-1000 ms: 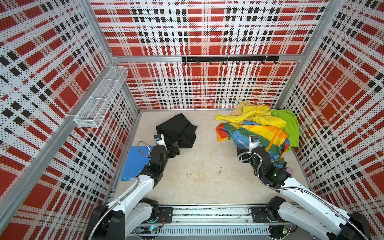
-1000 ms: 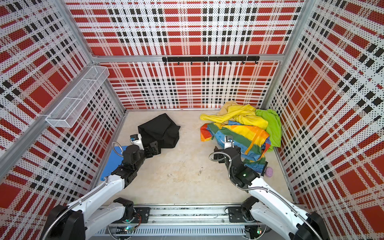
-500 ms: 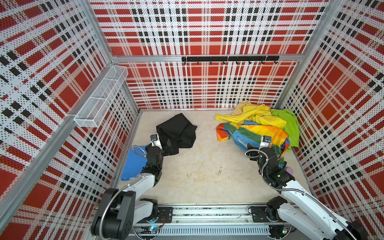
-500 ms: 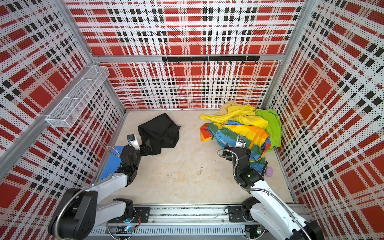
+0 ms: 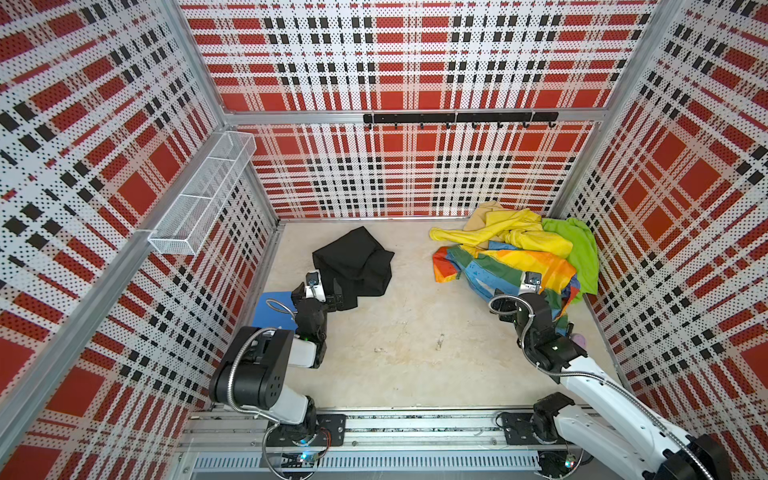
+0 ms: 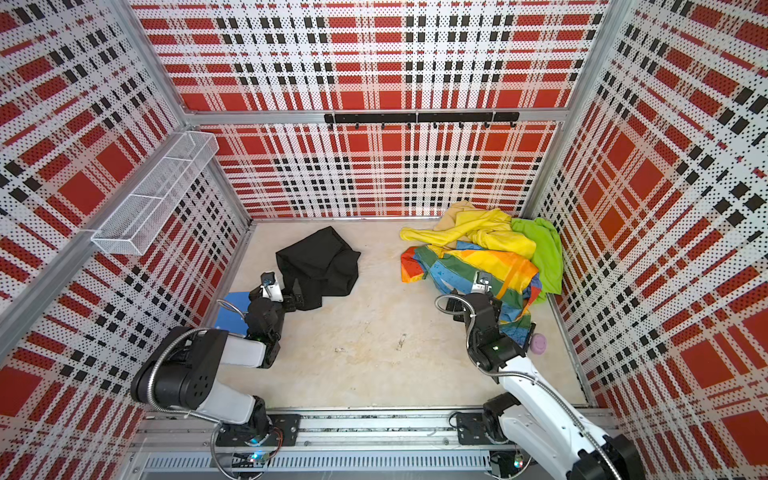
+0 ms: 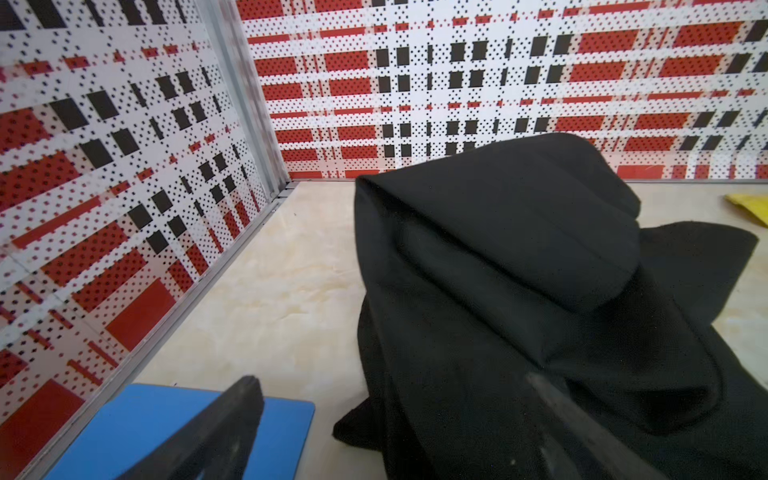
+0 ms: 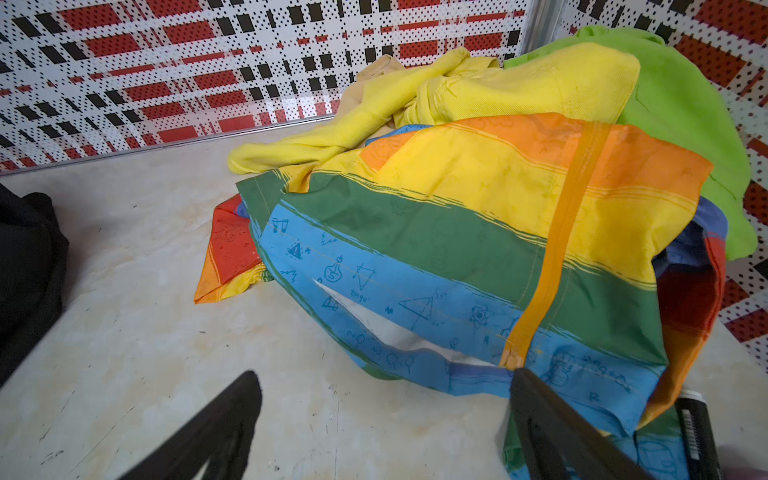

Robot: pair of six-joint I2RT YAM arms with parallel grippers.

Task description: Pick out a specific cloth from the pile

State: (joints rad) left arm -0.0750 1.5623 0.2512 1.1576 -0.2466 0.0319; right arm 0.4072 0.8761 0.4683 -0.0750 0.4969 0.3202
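The black cloth (image 5: 353, 262) (image 6: 318, 266) lies crumpled on the floor at the back left, apart from the pile (image 5: 519, 253) (image 6: 486, 257) of yellow, lime green, tan and rainbow-patched fabric at the back right. My left gripper (image 5: 318, 291) (image 6: 276, 291) stands open at the cloth's near edge. In the left wrist view the cloth (image 7: 519, 270) fills the space past the left gripper (image 7: 390, 378), with one finger over it. My right gripper (image 5: 527, 291) (image 8: 384, 374) is open and empty at the rainbow sheet's (image 8: 457, 257) near edge.
A blue mat (image 5: 272, 309) (image 7: 166, 424) lies by the left wall, under the left gripper's other finger. A small purple object (image 6: 540, 344) sits near the right wall. A wire basket (image 5: 203, 191) hangs on the left wall, and a hook rail (image 5: 457, 118) on the back wall.
The left arm has folded back, its gripper shifting slightly left along the cloth's near edge. The right gripper has moved right along the rainbow sheet. Both stayed open.
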